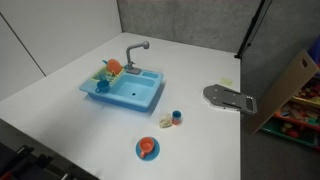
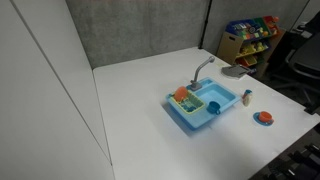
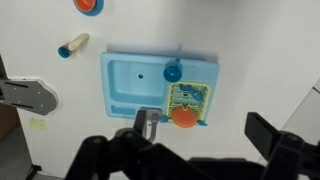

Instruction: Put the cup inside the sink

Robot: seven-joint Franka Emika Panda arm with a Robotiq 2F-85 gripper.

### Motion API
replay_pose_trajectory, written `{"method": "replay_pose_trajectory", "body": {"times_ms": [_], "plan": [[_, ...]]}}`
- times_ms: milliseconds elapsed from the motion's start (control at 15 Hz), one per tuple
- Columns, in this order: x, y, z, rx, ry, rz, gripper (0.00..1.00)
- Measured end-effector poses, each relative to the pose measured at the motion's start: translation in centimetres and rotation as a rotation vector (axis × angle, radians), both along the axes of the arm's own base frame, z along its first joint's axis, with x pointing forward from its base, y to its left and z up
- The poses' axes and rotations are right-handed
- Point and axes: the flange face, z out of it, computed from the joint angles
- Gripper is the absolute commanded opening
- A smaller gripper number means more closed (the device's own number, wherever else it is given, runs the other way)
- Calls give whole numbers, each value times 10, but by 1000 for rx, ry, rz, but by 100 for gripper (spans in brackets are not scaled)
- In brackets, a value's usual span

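Found pincer [image 3: 190,150] spread wide, holding nothing. Located cup [image 3: 172,71] on rack side of sink [image 3: 120,100], just beside basin. Lay ahead of pincer, up-frame in wrist view, slightly right of midline.

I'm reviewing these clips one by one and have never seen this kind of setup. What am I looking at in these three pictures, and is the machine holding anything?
It is a robot arm ending in a two-fingered gripper. Two pictures come from cameras standing around the white table; one shows the gripper at its edge. The third comes from a camera on the wrist, looking straight down. The dark fingers at its bottom edge are wide apart and hold nothing. On the table are a light-blue toy sink with a grey faucet, a small blue cup sitting in the sink beside the rack, a blue plate with an orange toy cup, a tiny toy piece and a flat grey object.
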Motion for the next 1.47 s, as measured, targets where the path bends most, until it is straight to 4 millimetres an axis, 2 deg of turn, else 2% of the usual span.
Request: {"method": "replay_pose_trajectory", "body": {"times_ms": [600, 1000, 1200, 1467], "plan": [[2, 1, -2, -2, 6, 2, 100], [23, 9, -7, -5, 36, -3, 100], [38, 7, -21, -4, 80, -23, 100], [50, 4, -49, -5, 153, -34, 100]]}}
